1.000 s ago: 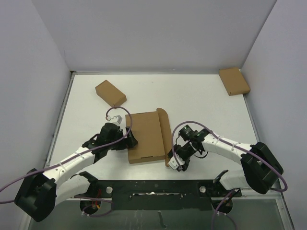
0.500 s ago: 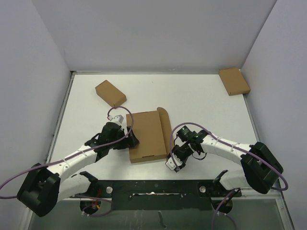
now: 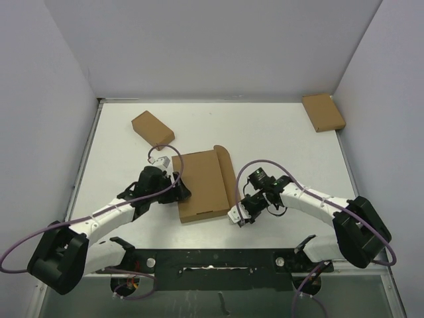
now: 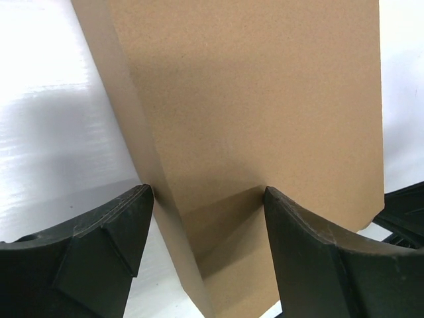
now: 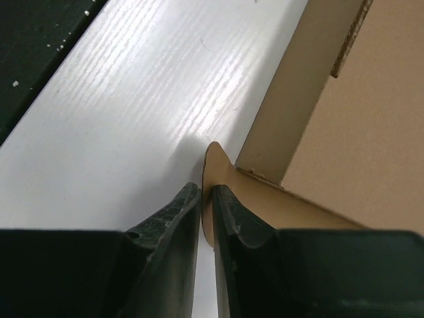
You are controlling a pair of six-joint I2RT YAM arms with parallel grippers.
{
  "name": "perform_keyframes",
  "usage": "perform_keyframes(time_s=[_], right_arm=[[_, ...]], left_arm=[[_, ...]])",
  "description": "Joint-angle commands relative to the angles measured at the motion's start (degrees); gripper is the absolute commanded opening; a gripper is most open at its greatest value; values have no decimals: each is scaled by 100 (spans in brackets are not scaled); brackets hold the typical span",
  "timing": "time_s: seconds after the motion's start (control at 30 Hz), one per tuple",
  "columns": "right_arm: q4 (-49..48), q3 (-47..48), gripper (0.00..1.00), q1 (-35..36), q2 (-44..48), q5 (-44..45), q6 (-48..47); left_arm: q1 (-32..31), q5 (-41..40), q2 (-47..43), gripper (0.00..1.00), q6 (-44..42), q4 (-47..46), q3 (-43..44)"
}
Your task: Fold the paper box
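pinching flap tip in right gripper, left gripper spread astride box; risking slip from shallow hold.

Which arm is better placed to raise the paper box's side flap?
Probably right. The right end effector pinches the paper box at a near-corner tab; the left end effector straddles the opposite edge, jaws apart.

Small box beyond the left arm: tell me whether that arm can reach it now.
Probably yes: bare table separates the small box from the left gripper, open astride the paper box's edge.
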State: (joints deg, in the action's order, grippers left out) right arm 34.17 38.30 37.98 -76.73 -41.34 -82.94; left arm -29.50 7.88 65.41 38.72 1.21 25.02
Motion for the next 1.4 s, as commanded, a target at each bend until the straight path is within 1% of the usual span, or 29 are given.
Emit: perform_keyframes(time_s=[0.0,0.13,0.3,0.47,0.67,1.0,1.37], right_arm=[[117,379,15,-124,-172,-356,367],[176,555,13,-169,-331,-320,673],[271,709,0,-234,-582,-254,866],[434,844,0,-437,-697,-349,1017],[657,926,0,-675,-802,-574,973],[725,1252,0,-794,-1244,-514,1669],[1064,1409,0,-1073,-1488,-682,1639]], left_arm=[[220,90,169,64,-327,-173,-67],[281,236,322,61,-386,-258,-58],[307,315,478,60,-427,-292,-19],[352,353,552,59,-475,-277,-12],[392,370,591,57,-479,-262,2],[433,377,692,57,-482,-223,12],[480,383,745,57,-500,-200,30]])
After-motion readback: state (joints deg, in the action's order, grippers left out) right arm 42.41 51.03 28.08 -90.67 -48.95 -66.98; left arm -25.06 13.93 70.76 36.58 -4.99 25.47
